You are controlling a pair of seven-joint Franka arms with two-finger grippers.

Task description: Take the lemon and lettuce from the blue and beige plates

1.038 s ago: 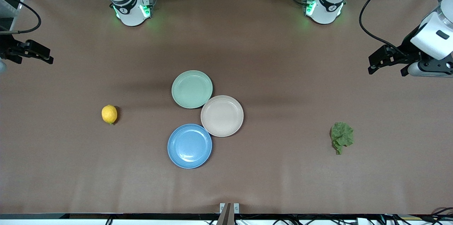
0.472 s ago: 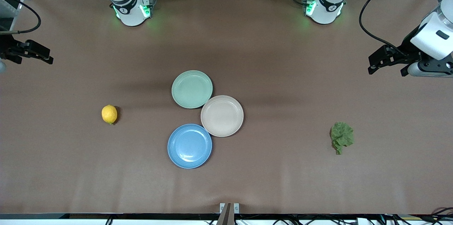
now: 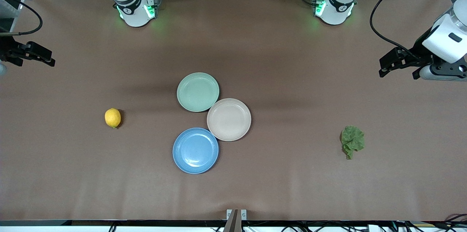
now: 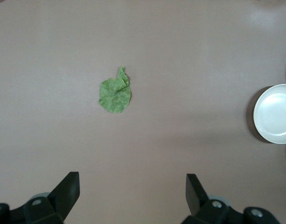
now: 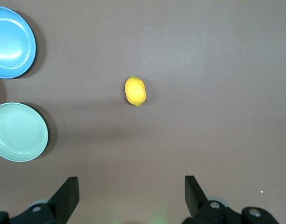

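The lemon (image 3: 112, 118) (image 5: 135, 91) lies on the bare table toward the right arm's end, on no plate. The lettuce (image 3: 352, 141) (image 4: 115, 93) lies on the bare table toward the left arm's end. Mid-table, the blue plate (image 3: 195, 150) (image 5: 10, 42) and the beige plate (image 3: 229, 119) (image 4: 275, 113) touch each other and are both empty. My left gripper (image 3: 397, 71) (image 4: 132, 179) hangs open and empty high over the table's edge at its own end. At the other end, my right gripper (image 3: 45, 58) (image 5: 132, 182) is open, empty and high.
A mint-green plate (image 3: 198, 92) (image 5: 17, 132), also empty, lies against the beige plate, farther from the front camera. The two arm bases (image 3: 135, 7) (image 3: 334, 6) stand at the table's back edge. Brown cloth (image 3: 292, 173) covers the whole table.
The left arm's hand has not moved. The lemon, lettuce, plates and right gripper have not moved.
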